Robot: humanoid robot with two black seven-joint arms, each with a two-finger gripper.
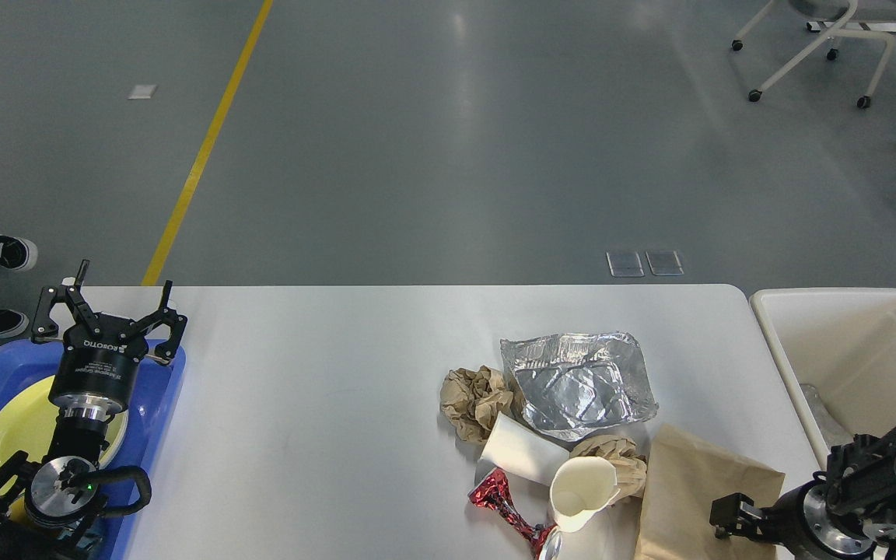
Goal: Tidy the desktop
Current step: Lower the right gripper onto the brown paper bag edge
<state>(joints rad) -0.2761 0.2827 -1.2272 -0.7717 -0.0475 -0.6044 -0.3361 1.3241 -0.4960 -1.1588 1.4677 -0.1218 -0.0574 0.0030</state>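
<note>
Bright, even overhead light fills the scene. The grey floor (448,140) carries soft pale streaks of reflected glare. The table (323,404) is evenly lit, with faint short shadows under the clutter. The crumpled foil (576,385) glints. Focus is sharp throughout, without visible blur.
</note>
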